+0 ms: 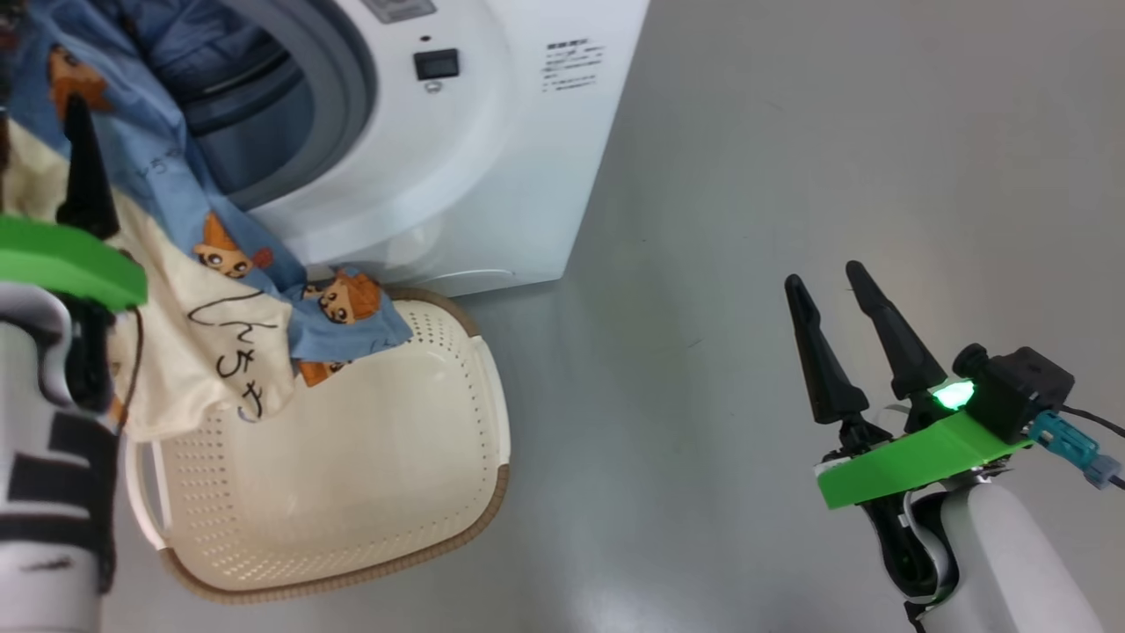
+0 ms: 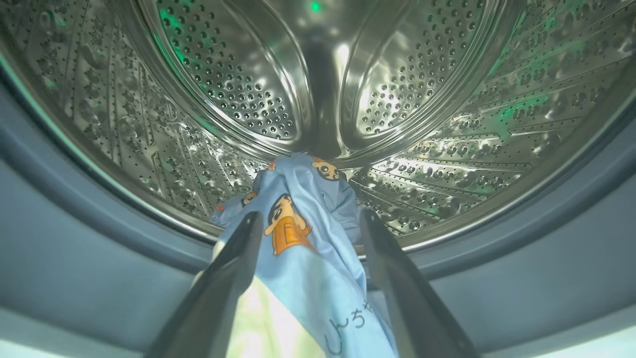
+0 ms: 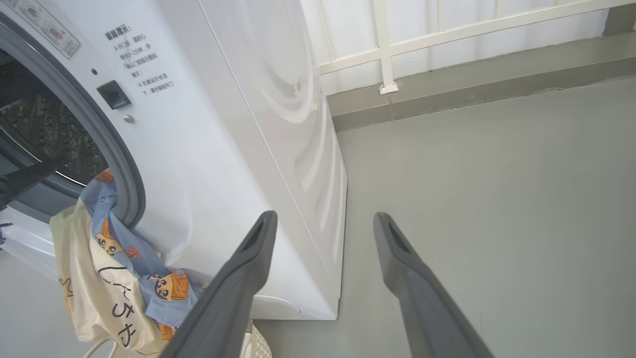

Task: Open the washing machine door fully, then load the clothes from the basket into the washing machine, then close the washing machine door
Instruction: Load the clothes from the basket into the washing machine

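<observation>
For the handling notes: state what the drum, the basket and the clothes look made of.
Drum: likely stainless steel, polished; mirror-like glints and punched holes. Basket: seems moulded plastic, cream, semi-matte; even perforations, brown woven-look rim. Clothes: soft fabric, matte, weave too fine to tell; they drape and fold, with printed cartoons.

A big white front-loading washing machine (image 1: 457,176) stands with its mouth open, a grey-blue rubber gasket (image 1: 347,79) ringing the perforated steel drum (image 2: 223,74). Light blue cartoon-printed clothes with a cream piece (image 1: 220,290) trail from the drum over the gasket's lower lip. Their end hangs into a cream-white perforated plastic basket (image 1: 395,457) with a brown rim, just before the machine.
</observation>
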### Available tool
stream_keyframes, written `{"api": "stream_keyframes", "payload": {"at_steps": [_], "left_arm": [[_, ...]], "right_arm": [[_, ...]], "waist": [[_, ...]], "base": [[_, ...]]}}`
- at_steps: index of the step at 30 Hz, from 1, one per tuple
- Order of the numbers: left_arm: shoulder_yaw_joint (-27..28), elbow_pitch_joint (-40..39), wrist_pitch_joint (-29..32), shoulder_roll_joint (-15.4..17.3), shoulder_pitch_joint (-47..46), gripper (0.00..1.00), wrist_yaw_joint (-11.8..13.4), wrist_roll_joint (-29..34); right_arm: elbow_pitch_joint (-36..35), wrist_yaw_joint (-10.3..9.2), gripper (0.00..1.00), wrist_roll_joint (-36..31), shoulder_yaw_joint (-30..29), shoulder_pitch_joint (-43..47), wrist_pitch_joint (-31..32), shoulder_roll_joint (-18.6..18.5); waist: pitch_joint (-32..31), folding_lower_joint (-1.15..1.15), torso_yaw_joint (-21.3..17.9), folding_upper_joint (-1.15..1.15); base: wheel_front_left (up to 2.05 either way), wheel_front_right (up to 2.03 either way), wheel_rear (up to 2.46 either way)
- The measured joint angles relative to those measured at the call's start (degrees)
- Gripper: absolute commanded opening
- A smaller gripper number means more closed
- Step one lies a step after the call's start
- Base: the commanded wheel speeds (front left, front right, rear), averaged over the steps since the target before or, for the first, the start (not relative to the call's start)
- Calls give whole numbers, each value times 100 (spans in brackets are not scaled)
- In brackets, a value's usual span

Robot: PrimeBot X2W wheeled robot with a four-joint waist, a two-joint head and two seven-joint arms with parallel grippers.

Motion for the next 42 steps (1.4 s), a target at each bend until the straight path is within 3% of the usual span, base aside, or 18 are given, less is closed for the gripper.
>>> {"api": "stream_keyframes", "payload": {"at_steps": [11, 25, 33, 42], "left_arm": [[347, -1191, 0, -305, 1362, 100, 0, 232], [765, -2560, 1, -665, 3041, 100, 0, 337], [795, -2507, 1, -701, 3090, 100, 0, 321], [417, -1656, 1, -690, 3081, 100, 0, 94]], "right_arm": [[-57, 0, 100, -16, -132, 72, 0, -100], [-69, 0, 100, -16, -216, 77, 0, -158], [-66, 0, 100, -16, -208, 77, 0, -167], [-63, 0, 100, -15, -146, 75, 0, -166]], "waist": [[41, 0, 287, 0], [35, 0, 350, 0], [35, 0, 347, 0], [88, 0, 287, 0]], "base": [[0, 0, 0], [0, 0, 0], [0, 0, 0], [0, 0, 0]]}}
